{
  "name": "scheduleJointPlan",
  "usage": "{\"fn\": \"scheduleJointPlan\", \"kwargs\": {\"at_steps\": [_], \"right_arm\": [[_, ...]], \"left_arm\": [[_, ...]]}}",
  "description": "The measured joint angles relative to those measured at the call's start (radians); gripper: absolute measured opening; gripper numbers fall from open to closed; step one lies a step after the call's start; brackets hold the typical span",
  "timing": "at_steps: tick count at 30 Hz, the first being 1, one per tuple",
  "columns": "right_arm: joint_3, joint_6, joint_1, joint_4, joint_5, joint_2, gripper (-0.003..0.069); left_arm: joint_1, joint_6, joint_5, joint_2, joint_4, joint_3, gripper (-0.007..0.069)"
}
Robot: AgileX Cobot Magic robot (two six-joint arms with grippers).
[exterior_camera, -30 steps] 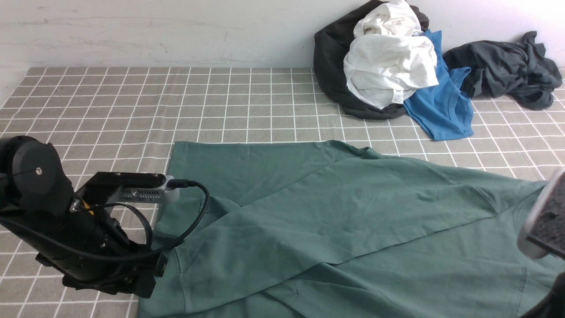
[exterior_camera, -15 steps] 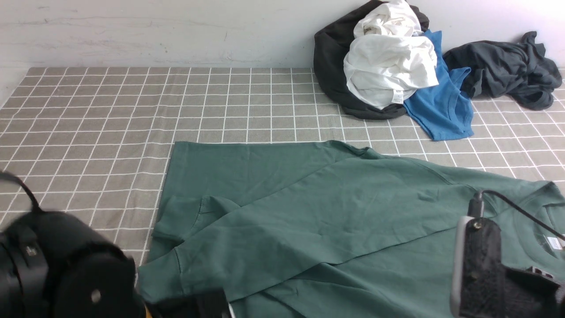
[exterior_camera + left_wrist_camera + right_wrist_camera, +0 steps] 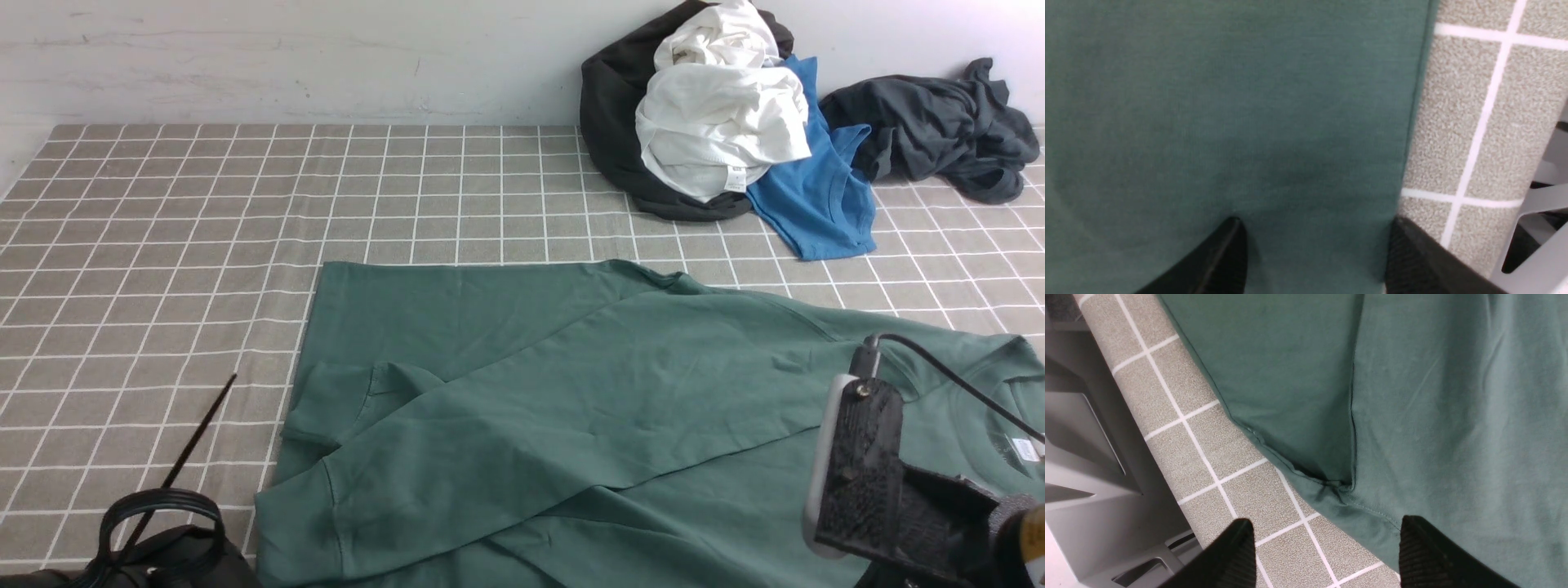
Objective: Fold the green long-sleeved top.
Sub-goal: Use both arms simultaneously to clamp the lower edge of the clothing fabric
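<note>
Plain white wall [image 3: 286, 57] at back, grey-beige tablecloth [image 3: 204, 204] w/ white grid lines, even light.

The left tool [image 3: 1316, 228] and the right tool [image 3: 1327, 522] both hang low, jaws wide apart.

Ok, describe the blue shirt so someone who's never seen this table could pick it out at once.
Look to the far right of the checked table, against the wall. There the blue shirt spills forward from under the white garment, with the grey garment to its right. It is the only bright blue piece there.
</note>
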Motion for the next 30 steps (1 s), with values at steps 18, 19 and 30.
{"fn": "scheduleJointPlan", "kwargs": {"at_steps": [18, 19, 30], "right_arm": [[0.000, 0.001, 0.000, -0.004, 0.000, 0.000, 0.0438], [0.000, 0.001, 0.000, -0.004, 0.000, 0.000, 0.0438], [0.000, 0.001, 0.000, -0.004, 0.000, 0.000, 0.0438]], "left_arm": [[0.000, -0.163, 0.063, 0.025, 0.170, -0.093, 0.0426], [0.000, -0.165, 0.068, 0.026, 0.166, -0.093, 0.0426], [0.000, -0.141, 0.124, 0.026, 0.078, -0.046, 0.0426]]}}
